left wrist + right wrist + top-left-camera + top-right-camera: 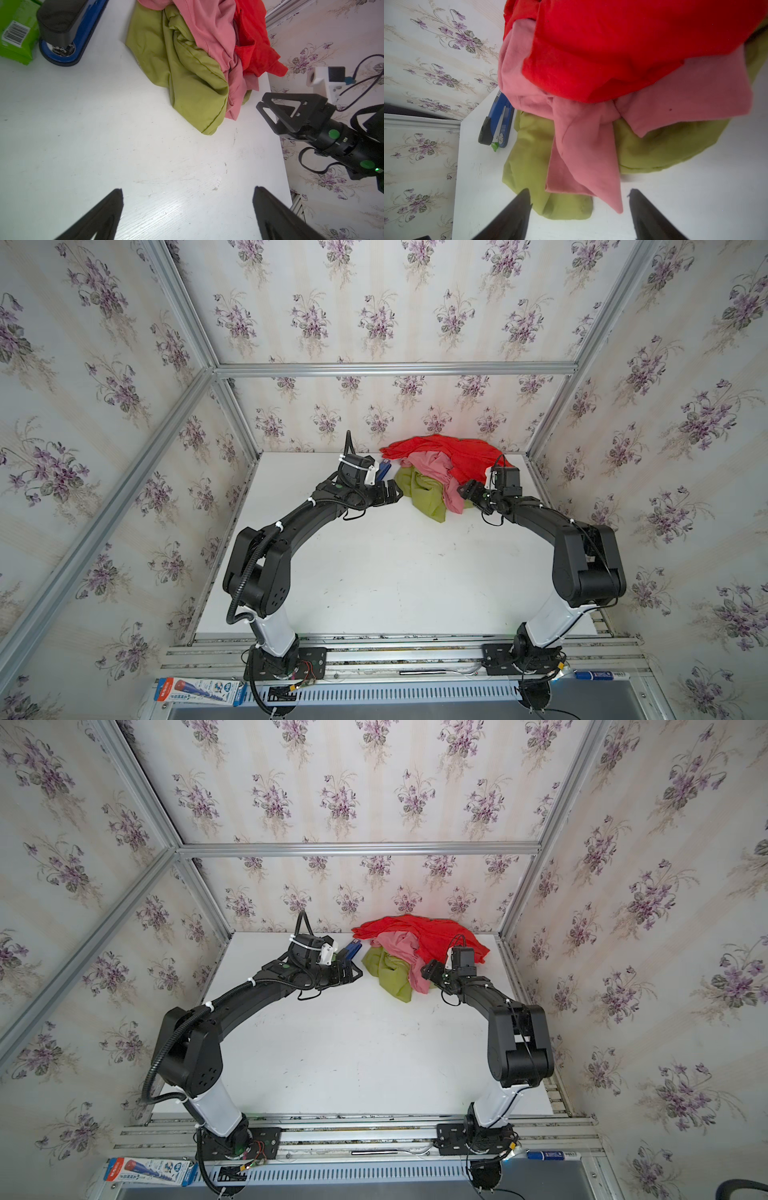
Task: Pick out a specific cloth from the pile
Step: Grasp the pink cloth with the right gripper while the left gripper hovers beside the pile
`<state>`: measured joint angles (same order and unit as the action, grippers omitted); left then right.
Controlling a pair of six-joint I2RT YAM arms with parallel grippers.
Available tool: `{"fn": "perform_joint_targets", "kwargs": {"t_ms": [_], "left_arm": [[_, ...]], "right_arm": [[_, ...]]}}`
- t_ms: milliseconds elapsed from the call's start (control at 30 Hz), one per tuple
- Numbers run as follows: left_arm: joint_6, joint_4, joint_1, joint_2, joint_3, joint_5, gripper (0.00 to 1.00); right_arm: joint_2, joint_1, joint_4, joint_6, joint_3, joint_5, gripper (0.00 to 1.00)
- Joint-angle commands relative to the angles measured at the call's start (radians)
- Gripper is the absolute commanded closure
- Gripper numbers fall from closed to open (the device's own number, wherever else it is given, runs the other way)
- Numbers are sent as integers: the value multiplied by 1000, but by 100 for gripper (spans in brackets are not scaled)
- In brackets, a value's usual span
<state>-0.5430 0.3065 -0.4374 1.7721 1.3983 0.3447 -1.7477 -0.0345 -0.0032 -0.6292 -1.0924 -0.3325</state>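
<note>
The pile (440,472) lies at the back right of the white table (395,572). In it the salmon-pink cloth (436,470) (401,952) (212,31) (583,145) lies between a bright red cloth (457,454) and an olive-green one (419,495). My right gripper (465,489) (579,190) is open at the pile's right front edge. The pink cloth's hanging corner and a green fold lie just ahead of its fingertips, ungripped. My left gripper (392,493) (188,189) stands wide open over bare table, just left of the green cloth.
A blue stapler (384,467) (62,37) lies behind my left gripper, left of the pile, with a green packet (16,35) beside it. Floral walls and aluminium posts close the table's back and sides.
</note>
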Motion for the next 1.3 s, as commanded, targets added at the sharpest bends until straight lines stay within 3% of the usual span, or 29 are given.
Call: {"fn": "perform_joint_targets", "kwargs": {"t_ms": [0,567,933,1267], "left_arm": [[-20,6,0,28,36,32,0],[-49,7,-3,157,154,72,0],[-50,8,-3,157,145,71,0],[-44,10,-1,125,125,60,0]], "right_arm": [[-44,0,34,-42,-35,-28,24],[-178,0,74,-86,-104,-62,43],[-208,0,92,-130,-136,-117,70],[-193,0,77,-148,-166,-139,84]]}}
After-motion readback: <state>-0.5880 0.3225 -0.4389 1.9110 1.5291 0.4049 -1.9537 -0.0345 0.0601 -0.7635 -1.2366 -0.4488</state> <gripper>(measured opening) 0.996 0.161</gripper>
